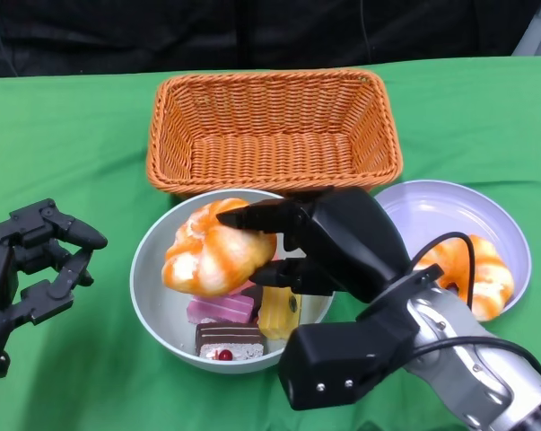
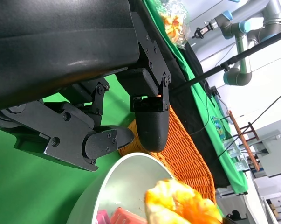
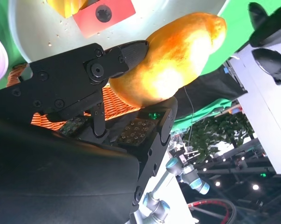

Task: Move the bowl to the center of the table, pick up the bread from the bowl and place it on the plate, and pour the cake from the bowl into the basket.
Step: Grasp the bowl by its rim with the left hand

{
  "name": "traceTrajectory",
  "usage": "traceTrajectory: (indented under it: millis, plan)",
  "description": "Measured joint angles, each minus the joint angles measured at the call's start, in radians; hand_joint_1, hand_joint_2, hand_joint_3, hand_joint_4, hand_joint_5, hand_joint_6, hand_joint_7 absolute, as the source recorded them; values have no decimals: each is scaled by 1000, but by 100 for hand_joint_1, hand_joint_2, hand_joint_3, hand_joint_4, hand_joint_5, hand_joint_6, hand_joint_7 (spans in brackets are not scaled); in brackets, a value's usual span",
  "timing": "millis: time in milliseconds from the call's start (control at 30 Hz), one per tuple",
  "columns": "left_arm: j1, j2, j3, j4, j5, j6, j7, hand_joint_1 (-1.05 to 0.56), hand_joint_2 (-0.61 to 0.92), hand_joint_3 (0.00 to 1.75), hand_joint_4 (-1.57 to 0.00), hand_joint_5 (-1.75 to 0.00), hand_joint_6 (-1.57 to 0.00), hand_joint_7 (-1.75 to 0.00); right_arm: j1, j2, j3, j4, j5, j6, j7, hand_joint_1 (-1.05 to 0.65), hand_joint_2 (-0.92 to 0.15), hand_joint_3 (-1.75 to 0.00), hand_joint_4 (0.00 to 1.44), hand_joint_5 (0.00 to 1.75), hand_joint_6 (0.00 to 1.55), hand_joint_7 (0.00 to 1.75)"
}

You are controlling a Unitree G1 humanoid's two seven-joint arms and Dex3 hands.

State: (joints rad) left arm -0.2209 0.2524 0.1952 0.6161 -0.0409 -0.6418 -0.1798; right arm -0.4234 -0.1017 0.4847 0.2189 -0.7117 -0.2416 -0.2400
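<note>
A pale grey bowl (image 1: pixel 149 269) sits in front of the wicker basket (image 1: pixel 272 130). In it lie a pink cake slice (image 1: pixel 220 310), a yellow one (image 1: pixel 279 312) and a chocolate slice with a red cherry (image 1: pixel 228 342). My right hand (image 1: pixel 328 244) grips an orange-glazed bread (image 1: pixel 213 254) just above the bowl; the right wrist view shows that bread (image 3: pixel 173 58) pinched between the fingers (image 3: pixel 126 51). A second bread (image 1: pixel 475 274) rests on the lilac plate (image 1: pixel 431 208) at right. My left hand (image 1: pixel 32 260) hovers shut beside the bowl's left rim (image 2: pixel 107 186), holding nothing.
Green cloth (image 1: pixel 64 135) covers the table. The basket stands empty behind the bowl. A black backdrop runs along the far edge. My right forearm (image 1: pixel 458 359) crosses the front of the plate.
</note>
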Motion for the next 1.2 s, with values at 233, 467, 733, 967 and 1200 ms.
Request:
traceTrajectory:
  millis: [233,467,733,967,1200]
  plan:
    - [-1,1,1,3,0,7,0,-2,74,71,-82,-143,-81,-113,103,-31,-77,-146,38,-10,7,-18,-91,0,82,120,123,3]
    - [-8,1,1,19,-4,7,0,-3,73,72,-82,-144,-81,-113,173,-44,-144,-198,75,-57,-2,-17,-92,-1,82,119,124,4]
    - [-10,5,2,26,-6,7,0,-3,72,72,-82,-143,-81,-111,256,-63,-225,-283,113,-84,-1,-16,-92,-4,78,129,124,5]
    - [-18,10,4,40,-8,7,0,-4,72,71,-82,-142,-81,-112,324,-77,-343,-320,154,-95,-16,-14,-91,-2,74,138,124,6]
    - [-36,10,4,62,-12,5,-4,-5,72,71,-82,-143,-80,-113,349,-99,-445,-320,166,-95,-31,-11,-89,-1,76,144,123,6]
